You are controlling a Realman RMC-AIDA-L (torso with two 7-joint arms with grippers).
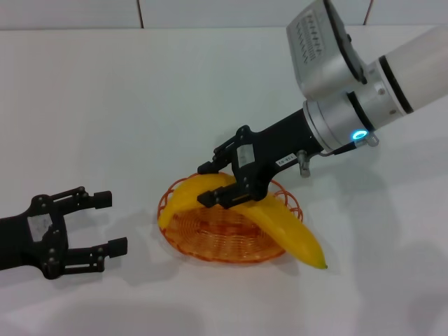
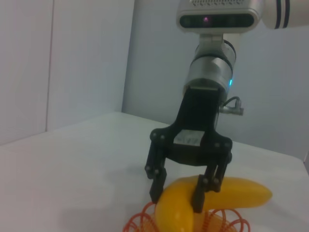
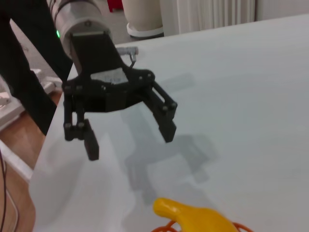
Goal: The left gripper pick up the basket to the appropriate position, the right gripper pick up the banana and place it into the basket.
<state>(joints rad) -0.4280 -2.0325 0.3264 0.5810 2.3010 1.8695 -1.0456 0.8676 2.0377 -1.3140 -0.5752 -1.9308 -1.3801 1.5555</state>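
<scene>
The orange wire basket (image 1: 227,256) sits on the white table in the middle of the head view. The yellow banana (image 1: 287,227) lies across it, its pointed end sticking out over the rim at the right. My right gripper (image 1: 213,183) reaches down over the basket and its fingers close around the banana's left part; the left wrist view shows it (image 2: 177,193) straddling the banana (image 2: 241,191) above the basket (image 2: 227,223). My left gripper (image 1: 112,222) is open and empty, left of the basket and apart from it; it also shows in the right wrist view (image 3: 129,137).
The white table (image 1: 105,105) spreads around the basket, with a wall behind its far edge. In the right wrist view the table's edge (image 3: 46,145) drops to a floor with clutter beyond the left arm.
</scene>
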